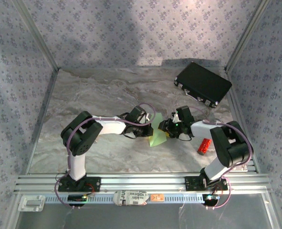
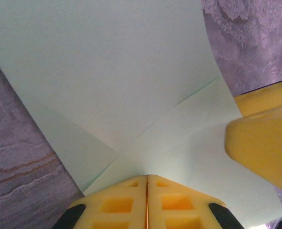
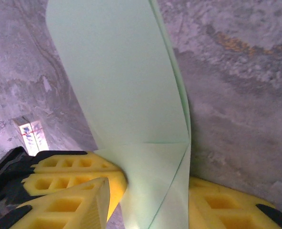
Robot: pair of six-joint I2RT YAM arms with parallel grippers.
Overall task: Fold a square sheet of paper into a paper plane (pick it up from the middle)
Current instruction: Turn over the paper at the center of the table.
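Green, pale and thin: the sheet of paper [image 1: 156, 138] is held up at mid-table, between the two arms, with its lower tip pointing toward the near edge. I cannot tell whether that tip touches the table [image 1: 98, 95].

Left side: the left jaws [image 1: 149, 130] meet the sheet from the left. In the left wrist view the left jaws [image 2: 146, 179] are pressed together, no gap between the yellow pads, clamped on the bottom edge of the sheet of paper [image 2: 107, 71]. The sheet fans up and away from them. One straight crease runs diagonally from the clamp toward the upper right.

Right side: the right jaws [image 1: 167, 128] reach in from the right. In the right wrist view the right jaws [image 3: 148, 186] stand apart, and the sheet of paper [image 3: 122, 86] passes through the gap, folded layers meeting at a horizontal crease. It lies against the right pad and is clear of the left one.

Further right: a red cylinder [image 1: 204, 146] lies on the table beside the right arm. A black case [image 1: 203, 84] sits at the far right corner, well apart from the sheet.
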